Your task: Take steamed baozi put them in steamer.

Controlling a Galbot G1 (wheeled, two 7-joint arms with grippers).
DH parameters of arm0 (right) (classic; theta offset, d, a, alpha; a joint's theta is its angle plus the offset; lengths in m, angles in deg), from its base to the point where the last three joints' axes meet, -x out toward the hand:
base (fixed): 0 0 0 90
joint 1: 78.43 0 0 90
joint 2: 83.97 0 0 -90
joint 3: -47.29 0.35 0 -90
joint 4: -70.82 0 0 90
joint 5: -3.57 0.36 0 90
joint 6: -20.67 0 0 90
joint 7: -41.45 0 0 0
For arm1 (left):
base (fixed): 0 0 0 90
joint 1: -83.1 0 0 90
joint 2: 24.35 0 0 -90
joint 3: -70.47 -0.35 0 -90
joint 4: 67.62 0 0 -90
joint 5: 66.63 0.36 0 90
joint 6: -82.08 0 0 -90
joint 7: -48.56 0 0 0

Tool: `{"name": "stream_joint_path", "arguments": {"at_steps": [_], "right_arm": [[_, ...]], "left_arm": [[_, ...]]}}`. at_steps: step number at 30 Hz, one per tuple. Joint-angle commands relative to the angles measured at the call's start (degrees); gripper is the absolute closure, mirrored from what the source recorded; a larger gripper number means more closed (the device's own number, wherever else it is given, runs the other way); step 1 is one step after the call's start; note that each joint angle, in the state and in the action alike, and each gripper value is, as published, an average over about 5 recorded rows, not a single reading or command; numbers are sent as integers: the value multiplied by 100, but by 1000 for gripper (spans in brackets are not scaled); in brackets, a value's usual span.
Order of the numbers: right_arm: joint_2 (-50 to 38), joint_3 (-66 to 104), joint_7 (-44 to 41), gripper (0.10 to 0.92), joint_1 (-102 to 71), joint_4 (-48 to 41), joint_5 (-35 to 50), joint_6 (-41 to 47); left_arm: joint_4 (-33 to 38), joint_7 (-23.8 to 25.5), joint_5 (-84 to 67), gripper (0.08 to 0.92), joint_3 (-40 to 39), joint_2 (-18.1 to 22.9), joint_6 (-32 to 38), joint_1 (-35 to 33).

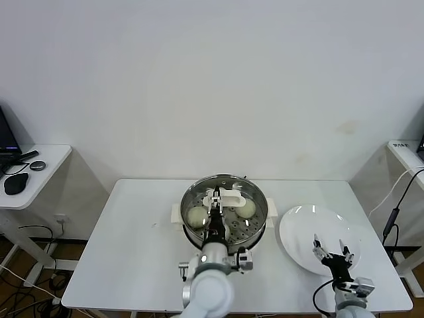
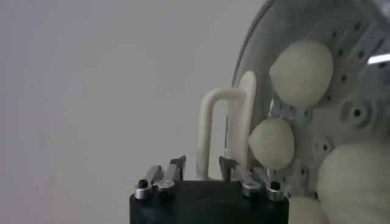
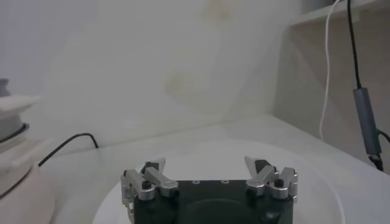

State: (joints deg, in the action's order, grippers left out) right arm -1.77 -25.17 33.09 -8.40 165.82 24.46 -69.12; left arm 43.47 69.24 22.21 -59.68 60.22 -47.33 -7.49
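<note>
The steamer (image 1: 192,233) stands mid-table, a shiny steel pot on a white base. A glass lid (image 2: 256,42) with a white loop handle (image 1: 230,197) covers it. Through the glass, steamed baozi (image 1: 197,215) (image 1: 246,209) lie on the perforated tray; the left wrist view shows several of them (image 2: 301,72) (image 2: 272,143) (image 2: 356,182). My left gripper (image 1: 215,200) (image 2: 202,165) is open at the lid handle (image 2: 207,131), whose post stands in the gap with space on both sides. My right gripper (image 1: 333,250) (image 3: 209,167) is open above the empty white plate (image 1: 298,232), holding nothing.
The plate (image 3: 201,152) lies right of the steamer near the table's right edge. A side table with a mouse (image 1: 14,183) stands far left. A cable (image 1: 394,212) hangs beside a shelf at the right. Bare tabletop (image 1: 126,238) lies left of the steamer.
</note>
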Motion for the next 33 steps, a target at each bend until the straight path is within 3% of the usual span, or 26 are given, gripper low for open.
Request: {"name": "stream_joint_path", "arguments": {"at_steps": [1, 7, 10, 17, 21, 27, 33], "right_arm": [[-17, 6, -94, 203, -190, 246, -75, 200], [41, -147, -574, 203, -756, 869, -529, -11], [48, -358, -503, 203, -988, 1239, -500, 137], [-5, -739, -283, 203, -1262, 1608, -581, 455], [-149, -1024, -165, 203, -1457, 1628, -685, 465], [-14, -1135, 131, 203, -1618, 1679, -791, 410], [97, -887, 80, 203, -1945, 2132, -1448, 564]], "left_arm": [[1926, -189, -763, 368, 101, -149, 51, -971], [2887, -910, -3300, 210, 1613, -97, 833, -2105], [3034, -1423, -4886, 182, 2553, -166, 1289, -2623], [1929, -1882, -6765, 177, 4336, -115, 3549, -3432], [1400, -2054, -7803, 177, 4476, -46, 3725, -3849], [803, -2234, -7972, 177, 4233, 137, 3731, -4169], [817, -2270, -8033, 177, 4160, 131, 3551, -4441]]}}
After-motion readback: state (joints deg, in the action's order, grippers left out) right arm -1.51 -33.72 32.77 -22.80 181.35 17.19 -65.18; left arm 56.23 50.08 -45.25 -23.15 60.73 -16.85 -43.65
